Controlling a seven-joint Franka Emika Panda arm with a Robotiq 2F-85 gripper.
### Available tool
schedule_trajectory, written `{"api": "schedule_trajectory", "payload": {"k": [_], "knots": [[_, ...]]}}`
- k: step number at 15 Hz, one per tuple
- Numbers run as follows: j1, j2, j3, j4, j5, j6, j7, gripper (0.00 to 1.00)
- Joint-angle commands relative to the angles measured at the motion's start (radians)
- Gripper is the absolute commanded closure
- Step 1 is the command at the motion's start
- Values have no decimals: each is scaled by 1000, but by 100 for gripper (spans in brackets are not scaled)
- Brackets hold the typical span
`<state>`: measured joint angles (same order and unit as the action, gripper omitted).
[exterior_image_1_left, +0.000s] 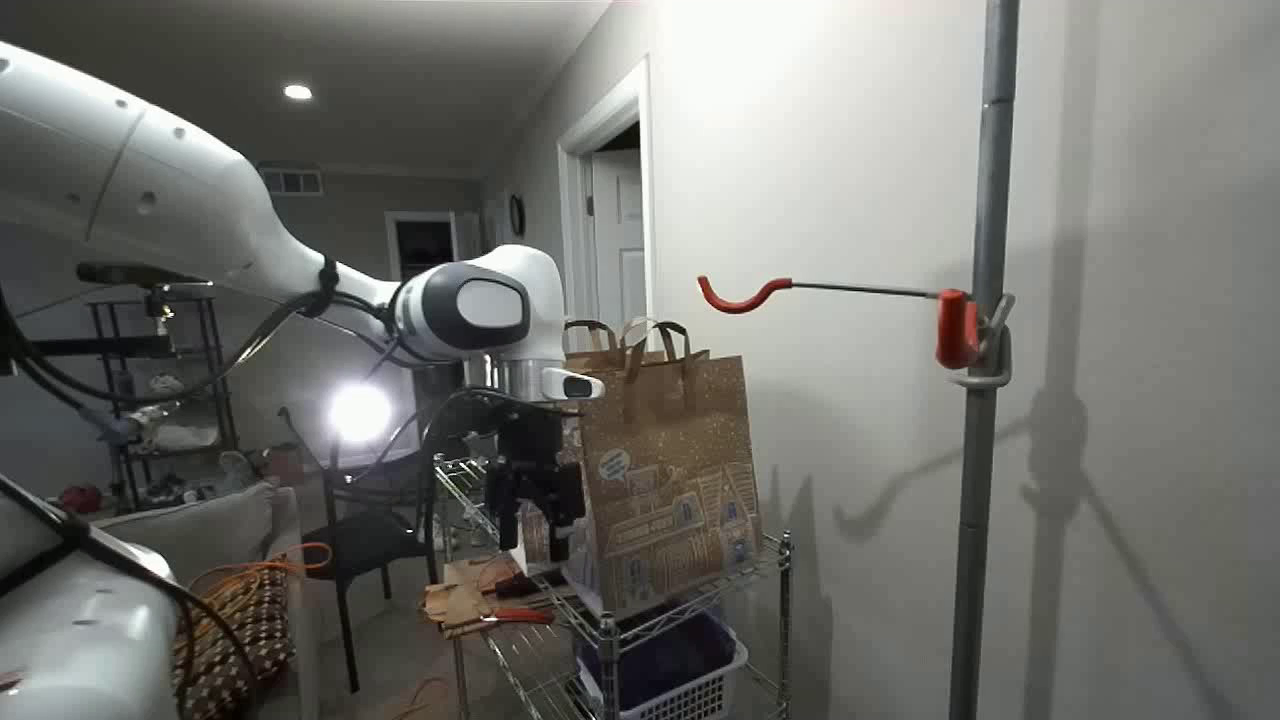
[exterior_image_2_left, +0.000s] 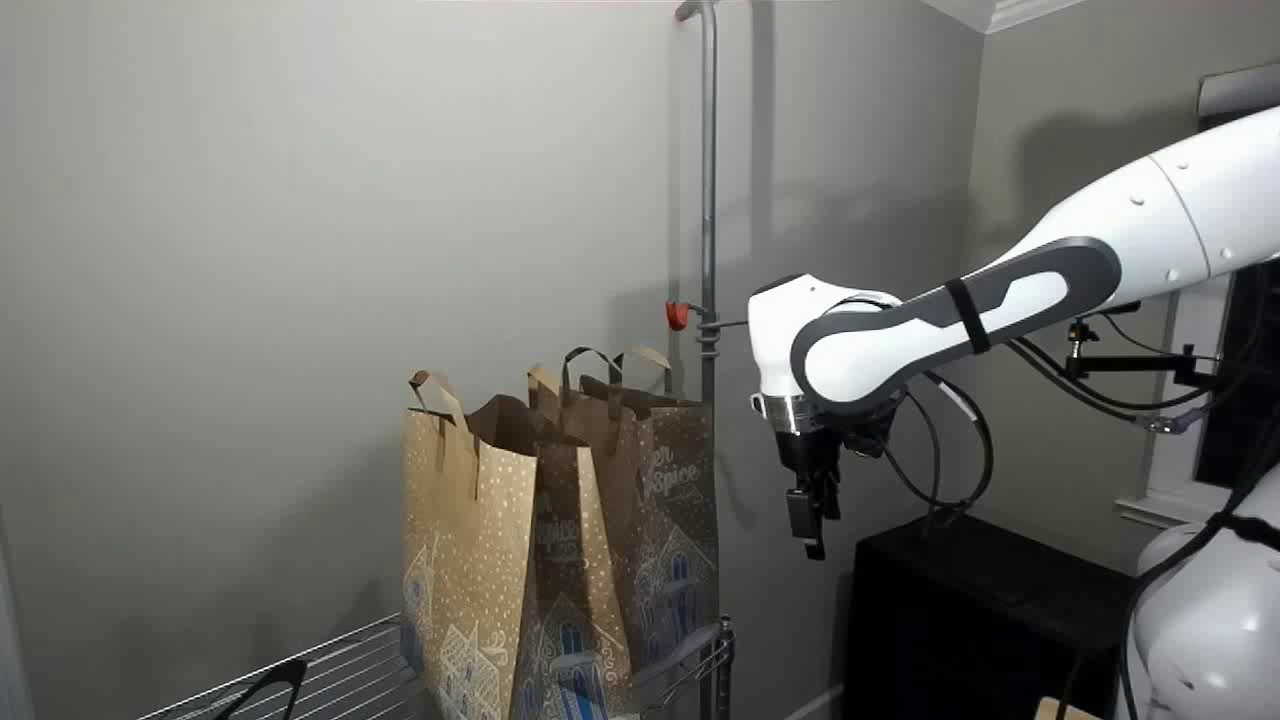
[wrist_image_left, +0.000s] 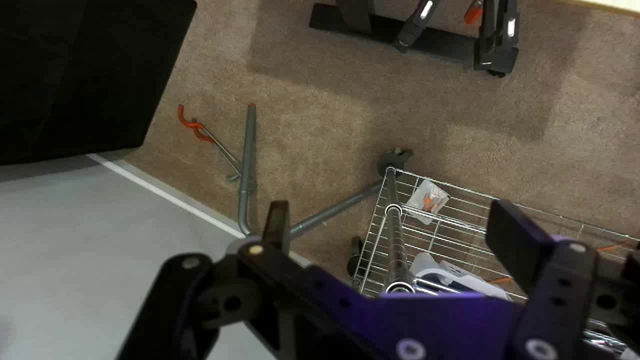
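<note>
Hanging spread wide w/ nothing gripped, the gripper (exterior_image_1_left: 534, 545) points down beside the bags (exterior_image_1_left: 668, 480), set on the rack (wrist_image_left: 397, 245) prob. for support, tho it's part-hidden.

In the wrist view my blurred pincer (wrist_image_left: 392, 223) hides part of the wire rack (wrist_image_left: 396, 245). In an exterior view, a paper bag (exterior_image_1_left: 670, 480) atop it bears unreadably small lettering (exterior_image_1_left: 614, 464); low in the rack, the edge crops a white basket (exterior_image_1_left: 698, 696).
</note>
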<state>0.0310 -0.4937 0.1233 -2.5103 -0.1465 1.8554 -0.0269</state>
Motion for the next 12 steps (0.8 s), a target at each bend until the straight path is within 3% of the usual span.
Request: {"api": "schedule_trajectory", "payload": {"k": [1, 6, 12], "knots": [[18, 1, -16, 2, -7, -3, 7, 0], [21, -10, -7, 5, -15, 0, 15, 0], [81, -159, 101, 16, 3, -92, 204, 0]]}}
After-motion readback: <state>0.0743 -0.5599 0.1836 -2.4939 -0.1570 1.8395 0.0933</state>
